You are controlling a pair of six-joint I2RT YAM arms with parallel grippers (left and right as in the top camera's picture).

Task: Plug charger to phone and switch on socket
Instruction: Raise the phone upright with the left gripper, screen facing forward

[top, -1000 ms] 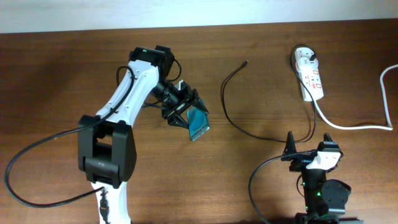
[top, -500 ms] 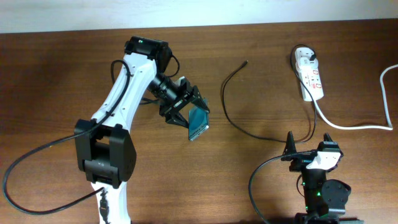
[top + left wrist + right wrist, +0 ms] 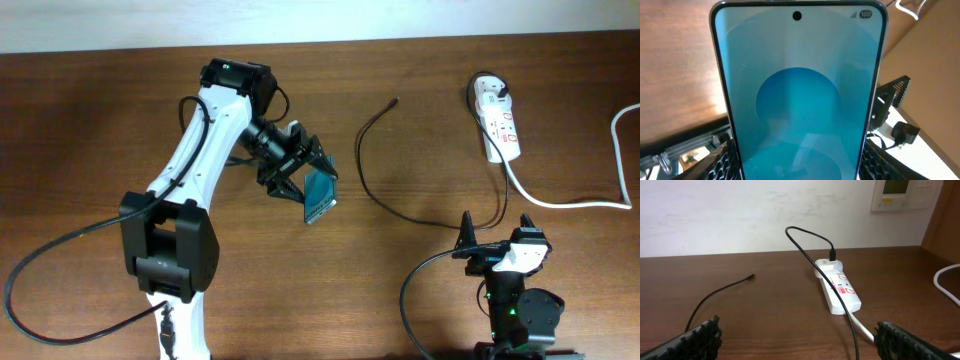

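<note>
The table (image 3: 90, 130) is bare wood to the left of the left arm and in the strip between the phone (image 3: 320, 197) and the charger (image 3: 361, 150). On the right it is busier. The socket (image 3: 497, 120) lies near the far edge, and its white cord (image 3: 570, 203) trails toward the right edge. The charger's dark plug sits in the socket's far end, and its thin cable loops past the right gripper (image 3: 497, 236). The cable's free tip rests on the wood, well apart from the phone. The left gripper (image 3: 305, 178) pinches the phone by its long sides near the lower end, one finger on each edge. The phone's long axis runs straight out from the gripper, toward the near edge and slightly right. Its camera-hole end points away and its blue screen faces the wrist camera. The right gripper's fingers (image 3: 690, 340) are spread wide and hold nothing, facing the socket.
</note>
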